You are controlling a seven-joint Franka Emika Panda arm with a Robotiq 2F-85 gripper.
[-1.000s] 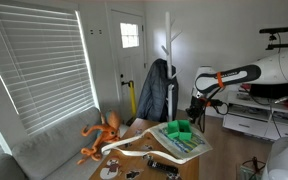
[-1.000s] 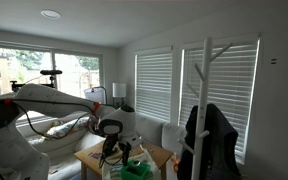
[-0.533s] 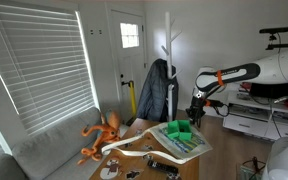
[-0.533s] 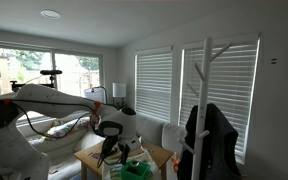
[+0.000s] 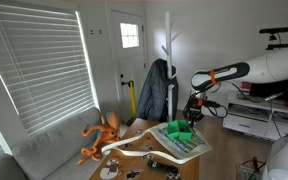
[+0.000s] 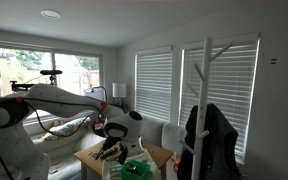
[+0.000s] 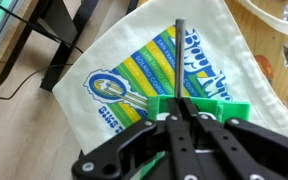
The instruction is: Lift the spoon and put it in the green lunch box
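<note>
In the wrist view my gripper (image 7: 180,112) is shut on the spoon (image 7: 180,48), whose thin dark handle sticks out past the fingertips. The spoon's bowl is hidden behind the fingers. The small bright green lunch box (image 7: 240,108) lies directly under the fingers, on the pale green-and-white printed tote bag (image 7: 114,70). In both exterior views the gripper (image 5: 192,112) (image 6: 118,149) hangs just above the green lunch box (image 5: 180,131) (image 6: 136,170).
The tote bag (image 5: 187,146) lies on a wooden table (image 5: 190,168), along with its white strap (image 5: 130,148) and a dark tool (image 5: 166,161). An orange octopus toy (image 5: 102,135) sits at the table's edge by the sofa. A coat rack with a jacket (image 5: 156,90) stands behind.
The arm has barely moved, only turning the wrist a little and keeping the gripper with the spoon over the green lunch box.
</note>
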